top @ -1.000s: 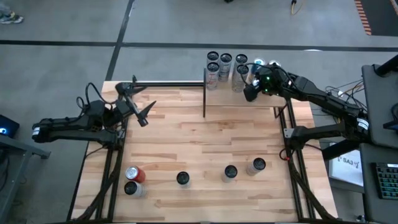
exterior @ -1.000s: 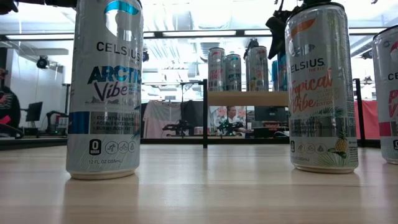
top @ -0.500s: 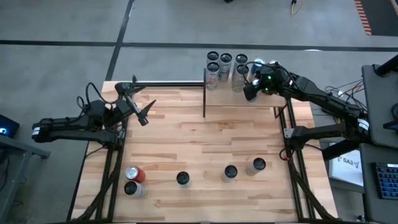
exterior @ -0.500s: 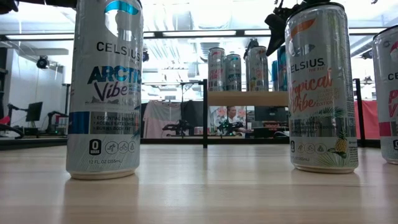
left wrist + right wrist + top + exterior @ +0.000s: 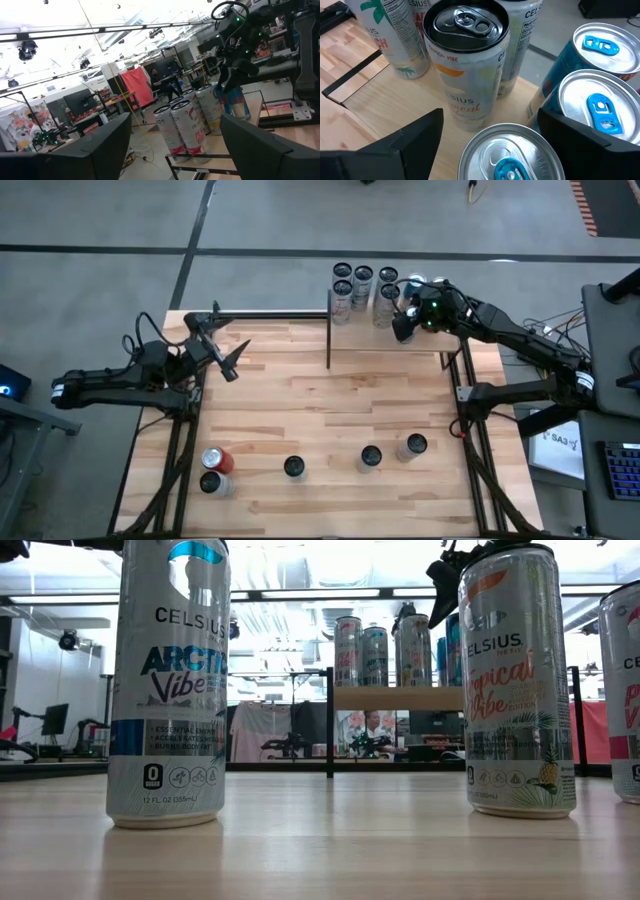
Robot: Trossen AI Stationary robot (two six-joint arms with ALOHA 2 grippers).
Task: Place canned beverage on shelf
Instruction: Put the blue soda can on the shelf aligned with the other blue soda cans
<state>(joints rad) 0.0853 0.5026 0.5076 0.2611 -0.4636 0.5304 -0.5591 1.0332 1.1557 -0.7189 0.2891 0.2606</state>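
The shelf (image 5: 400, 698), a small light-wood board (image 5: 375, 95) on black posts, stands at the table's far right edge. Several canned beverages (image 5: 362, 285) stand upright on it, among them a black-topped can (image 5: 470, 60) and silver-topped cans with blue tabs (image 5: 600, 105). My right gripper (image 5: 402, 327) hovers open just above these cans. Its fingers (image 5: 410, 142) stand to either side of a silver-topped can (image 5: 507, 160) below them, touching nothing. My left gripper (image 5: 232, 360) waits open, raised over the table's far left part.
Several more cans stand upright along the table's near edge: a red one (image 5: 219, 459), a dark-topped one (image 5: 293, 468), and others (image 5: 414, 446). In the low view two of them (image 5: 168, 680) (image 5: 515, 680) loom close. A black bar (image 5: 270, 314) runs along the far edge.
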